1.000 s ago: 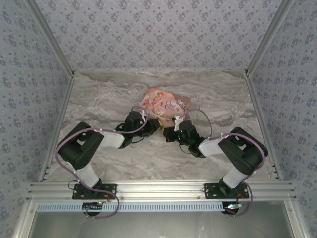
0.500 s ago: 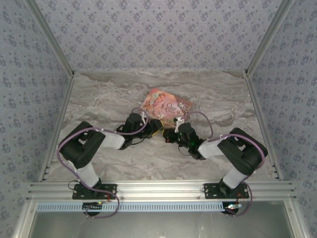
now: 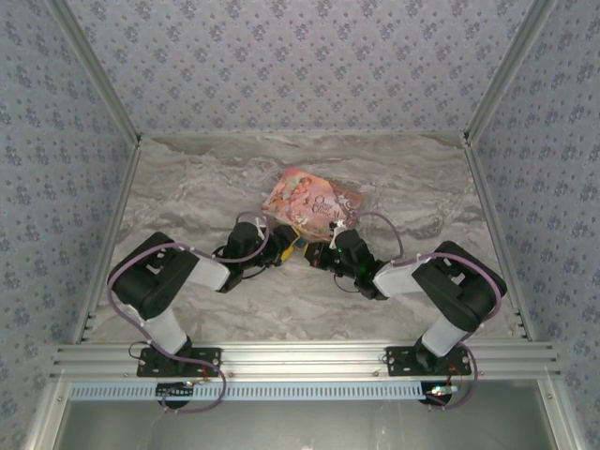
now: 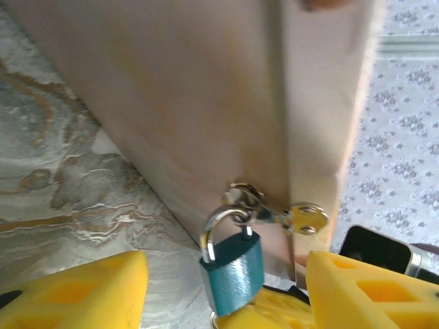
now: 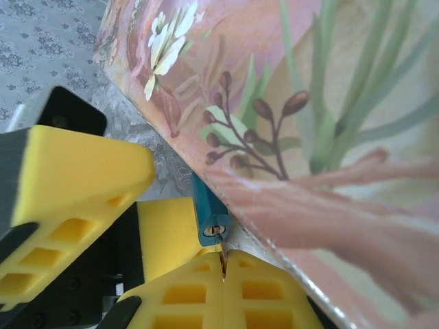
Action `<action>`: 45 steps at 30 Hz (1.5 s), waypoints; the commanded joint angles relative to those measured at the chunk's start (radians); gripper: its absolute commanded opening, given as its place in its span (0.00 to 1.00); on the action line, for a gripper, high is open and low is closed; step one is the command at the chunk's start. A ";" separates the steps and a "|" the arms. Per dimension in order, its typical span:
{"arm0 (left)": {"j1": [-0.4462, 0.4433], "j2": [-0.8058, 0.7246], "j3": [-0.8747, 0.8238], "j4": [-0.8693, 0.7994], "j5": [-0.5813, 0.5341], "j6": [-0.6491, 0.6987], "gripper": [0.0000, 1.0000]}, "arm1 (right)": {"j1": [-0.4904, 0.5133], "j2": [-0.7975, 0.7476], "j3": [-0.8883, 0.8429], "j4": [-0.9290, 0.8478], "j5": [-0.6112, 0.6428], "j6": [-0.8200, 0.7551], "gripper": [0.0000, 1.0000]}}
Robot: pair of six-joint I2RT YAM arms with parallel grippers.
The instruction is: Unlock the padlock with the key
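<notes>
Left gripper (image 3: 287, 246) at padlock, partly open, right gripper (image 5: 223, 264) pinching mostly hidden key (image 5: 221, 247) at padlock (image 4: 233, 274)

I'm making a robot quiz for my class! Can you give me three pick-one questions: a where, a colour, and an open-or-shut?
1. Where is the padlock hooked? A) the clasp on the pink book B) the wall C) a cable
2. What colour is its body? A) red B) teal C) black
3. The right gripper is: A) wide open B) shut on the key C) holding the book
Answers: A, the shackle loops through the clasp; B, teal in both wrist views; B, it pinches the key.
</notes>
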 commanded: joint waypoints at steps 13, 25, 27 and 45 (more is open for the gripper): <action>-0.030 0.123 -0.003 0.233 -0.026 -0.154 0.35 | 0.006 -0.033 0.046 -0.029 -0.021 0.131 0.00; -0.033 0.110 0.004 0.226 -0.028 -0.149 0.05 | 0.001 -0.071 0.030 -0.043 -0.019 0.138 0.18; -0.033 0.099 0.009 0.209 -0.030 -0.140 0.01 | -0.003 -0.106 0.024 -0.101 -0.005 0.107 0.26; -0.029 -0.014 0.056 0.027 -0.004 -0.136 0.00 | 0.104 -0.623 0.133 -0.802 0.324 -0.899 0.65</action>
